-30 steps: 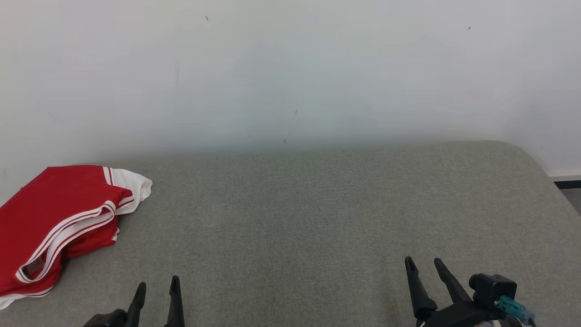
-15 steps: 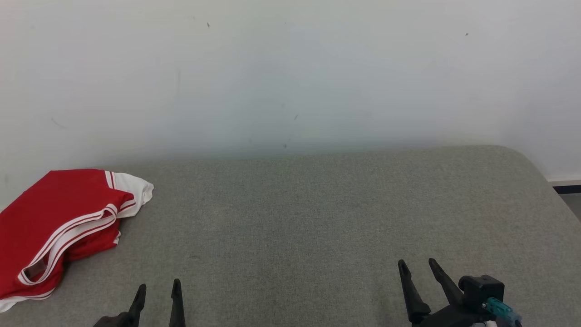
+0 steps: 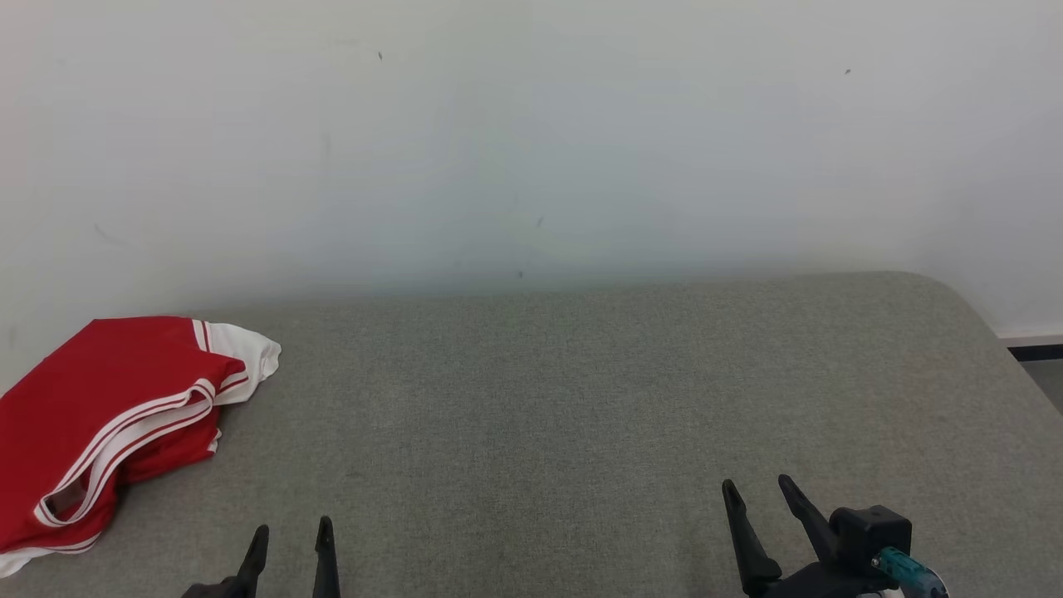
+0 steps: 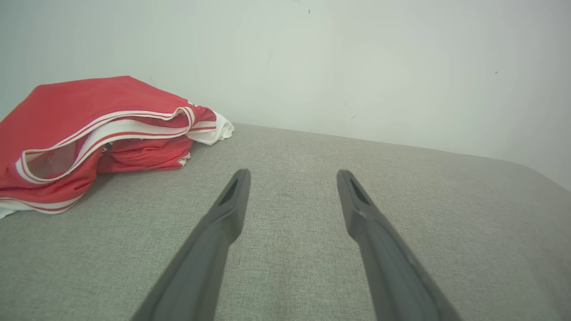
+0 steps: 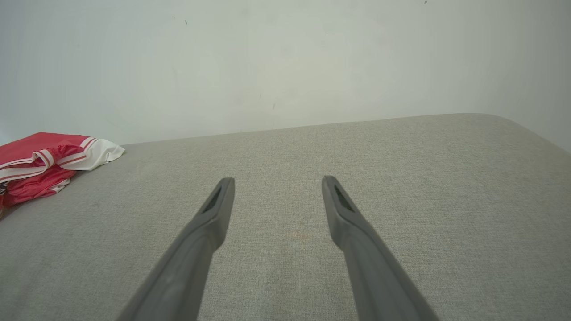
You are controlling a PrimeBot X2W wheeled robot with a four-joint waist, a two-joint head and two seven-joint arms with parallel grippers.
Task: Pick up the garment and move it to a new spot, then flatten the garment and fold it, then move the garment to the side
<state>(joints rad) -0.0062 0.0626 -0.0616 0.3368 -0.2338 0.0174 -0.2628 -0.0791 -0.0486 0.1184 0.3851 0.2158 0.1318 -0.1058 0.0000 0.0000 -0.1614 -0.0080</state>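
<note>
Head view has red garment [image 3: 104,403] lying on grey padded surface [image 3: 581,399]

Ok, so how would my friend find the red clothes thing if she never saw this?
Start at the big grey padded surface that runs up to the white wall. At its left end, near the wall, the garment lies loosely folded. It is bright red with white stripes and a white edge, while all around it is plain grey or white.
</note>
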